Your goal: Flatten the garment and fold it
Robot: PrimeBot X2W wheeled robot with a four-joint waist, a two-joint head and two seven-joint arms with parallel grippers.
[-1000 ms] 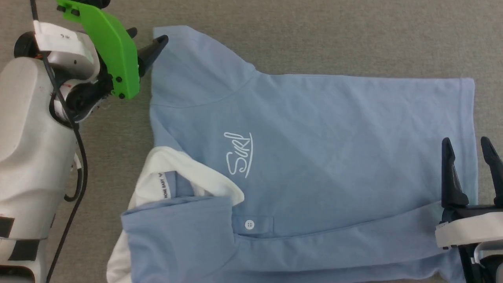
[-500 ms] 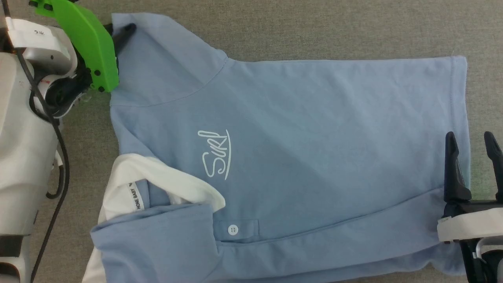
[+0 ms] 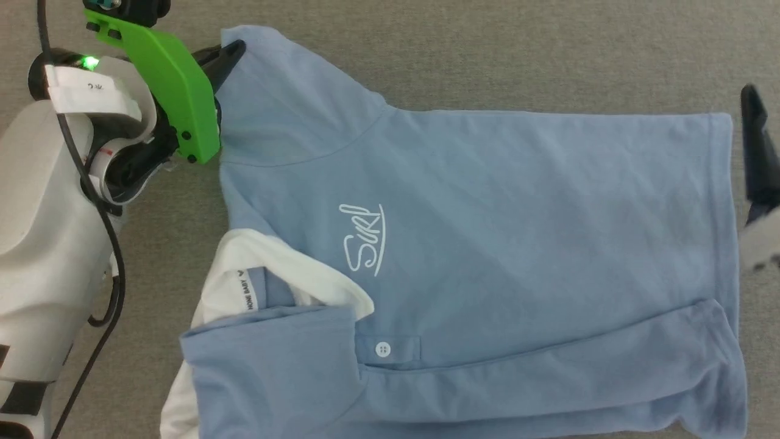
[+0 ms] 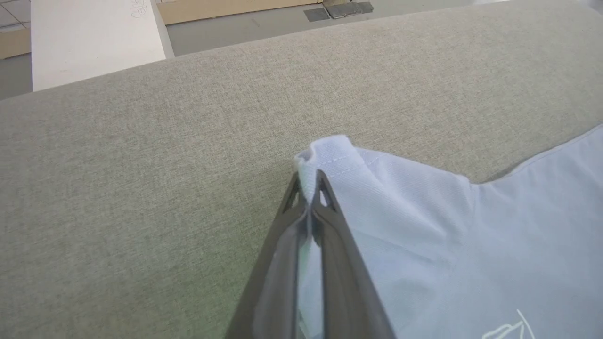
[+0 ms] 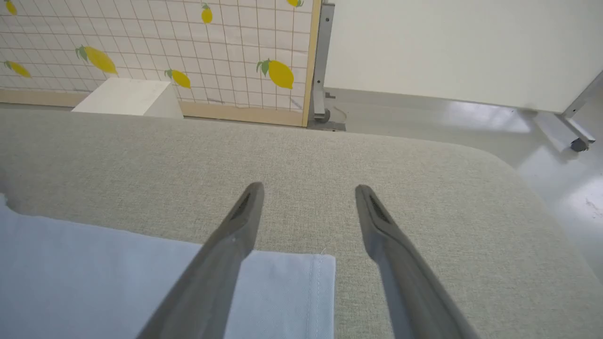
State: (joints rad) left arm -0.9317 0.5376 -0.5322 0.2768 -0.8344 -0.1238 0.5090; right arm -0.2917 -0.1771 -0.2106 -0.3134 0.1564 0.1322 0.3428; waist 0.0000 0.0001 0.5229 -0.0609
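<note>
Clearly the shirt [image 3: 499, 231] looks light and limp, best held at corners: left tool [image 4: 308, 186] pinches the sleeve tip [image 4: 330, 153], right tool [image 5: 308, 195] gapes by the hem [image 5: 313, 292].

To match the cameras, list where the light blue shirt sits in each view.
Head view: the garment spreads across the centre, collar lower left.
Left wrist view: lower right; its sleeve corner is pinched in the left pincer.
Right wrist view: lower left; its hem corner shows between the open right pincer's fingers.
Shared landmark: the grey-beige fabric surface beneath it.
</note>
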